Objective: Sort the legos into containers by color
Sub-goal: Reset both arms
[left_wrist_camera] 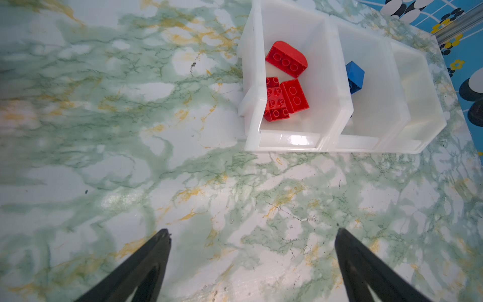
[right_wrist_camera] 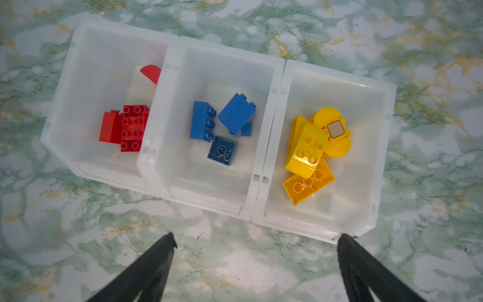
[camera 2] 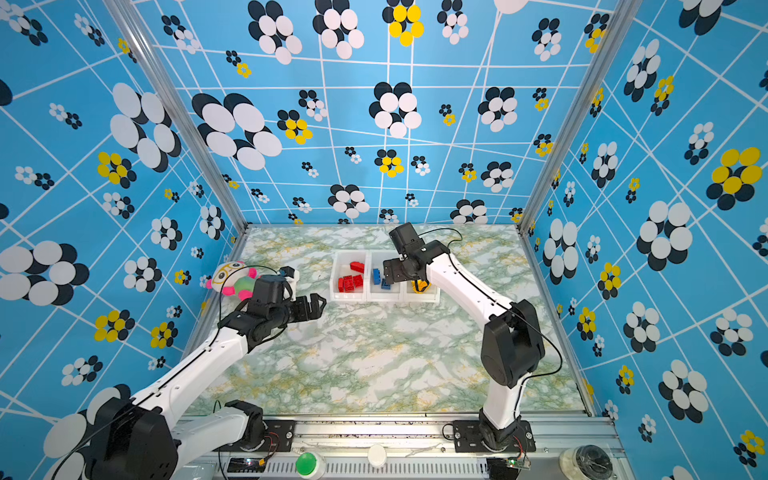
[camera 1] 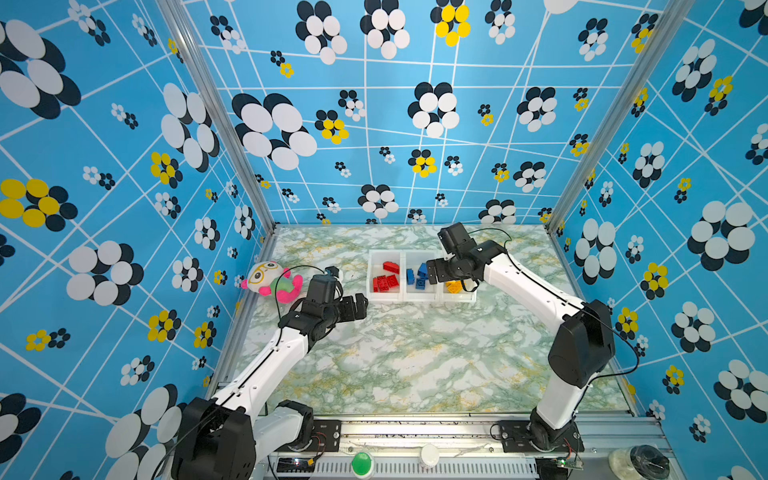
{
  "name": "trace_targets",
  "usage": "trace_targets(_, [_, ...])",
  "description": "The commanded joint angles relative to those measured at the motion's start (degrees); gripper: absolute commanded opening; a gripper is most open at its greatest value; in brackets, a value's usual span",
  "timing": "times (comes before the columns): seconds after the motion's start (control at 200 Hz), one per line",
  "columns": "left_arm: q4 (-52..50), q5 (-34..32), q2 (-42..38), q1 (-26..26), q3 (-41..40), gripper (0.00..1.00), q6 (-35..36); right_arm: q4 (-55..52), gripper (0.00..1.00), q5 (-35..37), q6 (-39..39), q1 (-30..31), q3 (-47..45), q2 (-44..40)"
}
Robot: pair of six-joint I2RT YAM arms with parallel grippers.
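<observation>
Two pincers hang wide apart and empty over the green-veined marble surface (camera 1: 415, 365). Taking the surface in a top view as a clock face with 6 o'clock at the near edge, the left pincer (camera 1: 360, 305) hovers toward 9 o'clock, just short of the containers (camera 1: 419, 296), its spread fingers (left_wrist_camera: 146, 266) holding nothing. Beyond it, near 10 o'clock by the left wall, lies a pink-and-green plush toy (camera 1: 272, 282). Toward 12 o'clock the three white containers stand touching in a row. The left one holds the red legos (right_wrist_camera: 125, 128), the middle one the blue legos (right_wrist_camera: 222, 125), the right one the yellow legos (right_wrist_camera: 308, 154), among them a round piece with a grey mark (right_wrist_camera: 332, 130). The right pincer (camera 1: 432, 271) hangs above the row, with nothing between its fingers (right_wrist_camera: 154, 269).
</observation>
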Motion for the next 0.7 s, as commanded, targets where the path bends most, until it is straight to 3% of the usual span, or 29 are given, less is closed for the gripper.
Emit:
trace_targets(0.0, [3.73,-3.14,-0.62,0.85,0.62,0.99,5.14,4.25,0.99,2.23,-3.33,-0.18,-4.3,-4.29])
trace_targets(0.26, [11.49,-5.25,-1.42,5.15,-3.23,1.0,7.75,11.98,0.99,2.62,-6.82,-3.64,-15.84,-11.03])
trace_targets(0.695, [28.28,-6.4,3.45,11.76,-9.03,1.0,15.04,28.07,0.99,2.63,-12.1,-17.52,-34.7,-19.91])
